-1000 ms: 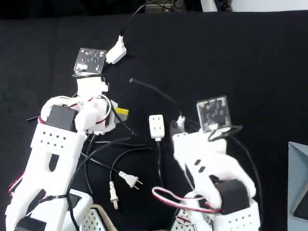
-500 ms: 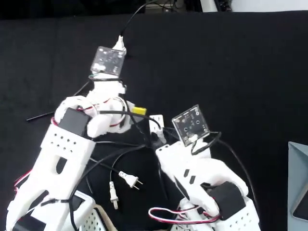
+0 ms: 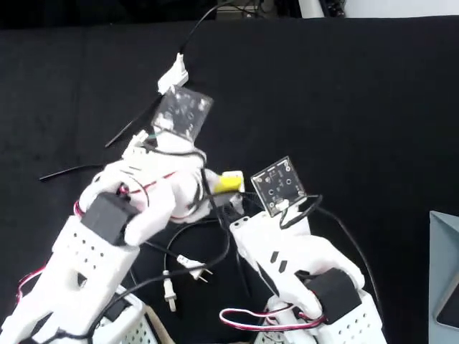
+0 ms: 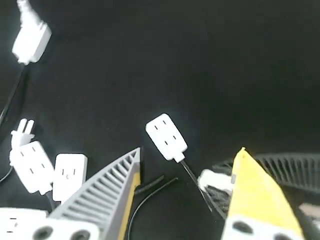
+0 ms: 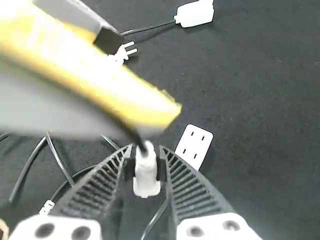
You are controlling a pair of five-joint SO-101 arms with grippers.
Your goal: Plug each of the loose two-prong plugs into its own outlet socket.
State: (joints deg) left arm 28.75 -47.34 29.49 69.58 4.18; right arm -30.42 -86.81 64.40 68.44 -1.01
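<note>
Currently: R end effector [image 5: 146, 152] clamped on white plug [image 5: 146, 179]. Prongs not visible, so can't confirm which way it faces. Plug sits just beside outlet socket [image 5: 195, 145], not in it, so I read this as pre-insertion line-up.

L end effector [image 4: 190, 150] wide open, empty, hanging over the same socket, which lies flat on table [image 3: 373, 93] w/ slots up. Guess: L is there to pin the socket body so it doesn't skate when R pushes. L's yellow finger [image 5: 100, 75] crosses close over R's grip, so crowding is a risk.

View notes:
- R wrist view: gives the grip + plug-to-socket gap.
- L wrist view: gives the socket face w/ slot pairs, plus more white sockets [image 4: 31, 167] off to one side.
- High view: gives layout. Both arms converged mid-table. Two loose plugs [image 3: 193, 269] lie near the arm bases, unplugged. A further outlet [image 3: 174, 74] lies at the far side.
</note>
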